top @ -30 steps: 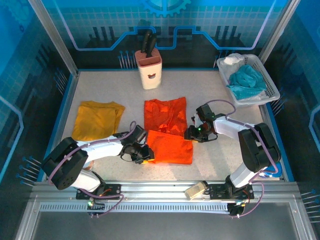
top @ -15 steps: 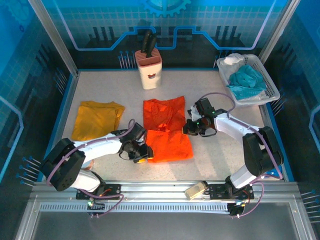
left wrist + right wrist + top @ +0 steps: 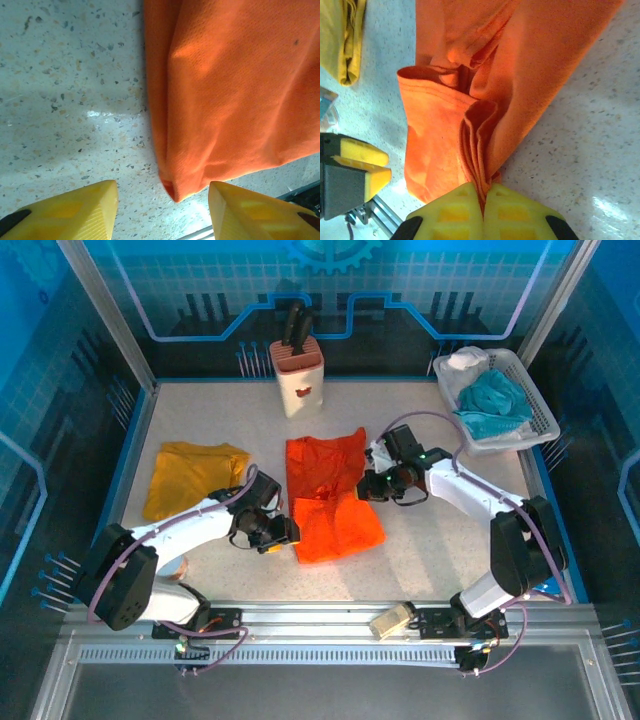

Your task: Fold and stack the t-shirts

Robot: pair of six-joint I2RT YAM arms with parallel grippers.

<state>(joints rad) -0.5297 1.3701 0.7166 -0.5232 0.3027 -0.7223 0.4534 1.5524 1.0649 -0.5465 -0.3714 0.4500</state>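
From above: an orange t-shirt (image 3: 330, 502) lies partly folded in the middle of the speckled desk (image 3: 440, 560). A mustard yellow t-shirt (image 3: 190, 478) lies folded well to its left. The left end effector (image 3: 283, 533) sits at the orange t-shirt's near left edge, and the right end effector (image 3: 366, 486) meets its right edge.

Left wrist view: the yellow fingers (image 3: 70, 210) are spread apart. The orange t-shirt's corner lies on the desk between them, ungripped.

Right wrist view: the fingers (image 3: 452, 210) are pressed together, pinching a bunched fold of the orange t-shirt. The mustard yellow t-shirt lies at upper left.
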